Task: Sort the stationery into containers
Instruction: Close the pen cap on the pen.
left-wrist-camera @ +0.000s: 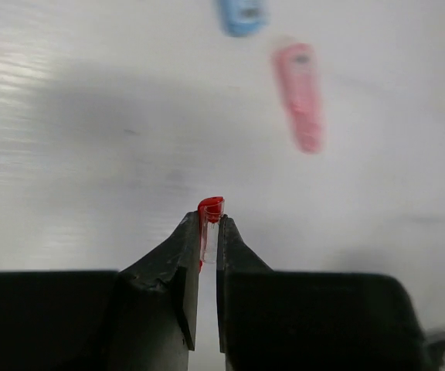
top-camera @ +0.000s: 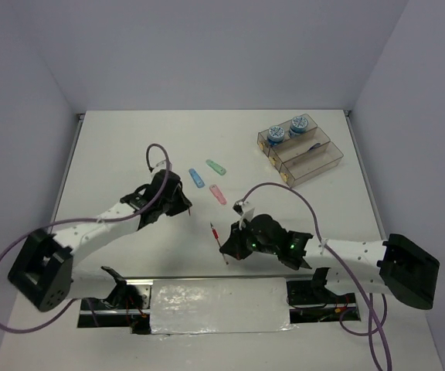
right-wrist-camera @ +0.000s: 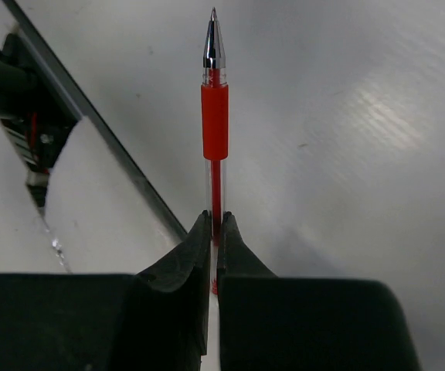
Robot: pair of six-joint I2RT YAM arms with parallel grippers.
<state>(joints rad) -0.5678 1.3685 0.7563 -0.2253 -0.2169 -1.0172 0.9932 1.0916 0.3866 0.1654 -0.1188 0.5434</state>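
from above, the containers [top-camera: 300, 154] stand at the far right of the table [top-camera: 122, 147], with two tape rolls [top-camera: 276, 135] in the farthest bin. a green piece [top-camera: 216, 166], a blue piece [top-camera: 197, 178] and a pink piece [top-camera: 218, 194] lie loose mid-table. the left hand [top-camera: 182, 204] sits low just left of them. the right hand [top-camera: 226, 246] is nearer the front edge, with a red pen [top-camera: 215, 232] across its tip.

left wrist: the fingers are pinched shut on a tiny red bit [left-wrist-camera: 211, 207], its top poking above the tips. the pink and blue pieces lie blurred beyond it.

right wrist: the fingers clamp the pen's clear barrel, its point aimed away. whether it is clear of the table i cannot tell.

both hands look loaded, so the step in hand is the carry. next, the two hands must come together mid-table, the left bringing its red bit to the pen's end, probably to fit it on as a cap.
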